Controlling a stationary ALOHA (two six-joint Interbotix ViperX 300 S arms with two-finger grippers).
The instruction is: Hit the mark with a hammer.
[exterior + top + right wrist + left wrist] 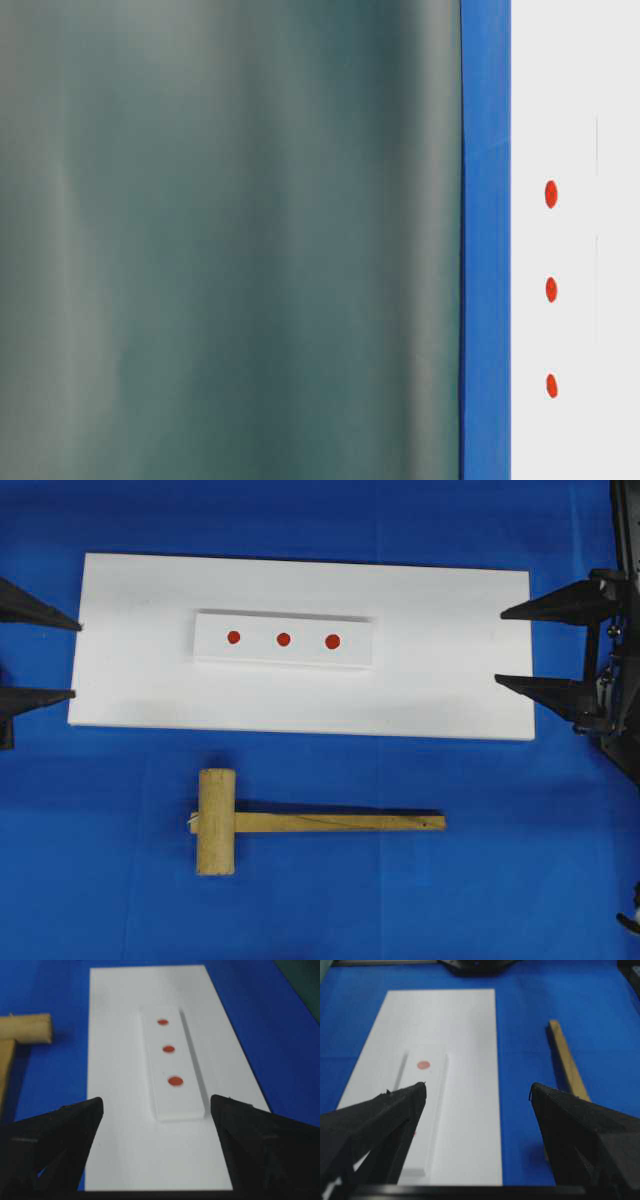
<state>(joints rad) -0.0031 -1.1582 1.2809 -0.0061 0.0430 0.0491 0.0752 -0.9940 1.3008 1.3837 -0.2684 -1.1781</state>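
The mark (283,638) (551,290) (169,1049) is the middle of three red dots on a raised white strip (285,640). The wooden hammer (215,821) lies flat on the blue cloth in front of the board, head to the left, handle (340,822) pointing right. Its handle (565,1060) and head (25,1028) show in the wrist views. My left gripper (76,660) (477,1087) is open at the board's left edge. My right gripper (500,647) (157,1100) is open over the board's right end. Neither touches the hammer.
The strip sits on a large white board (440,690) laid on the blue table cover (520,880). The right arm's body (620,680) stands at the right edge. A blurred grey-green surface (230,240) fills most of the table-level view.
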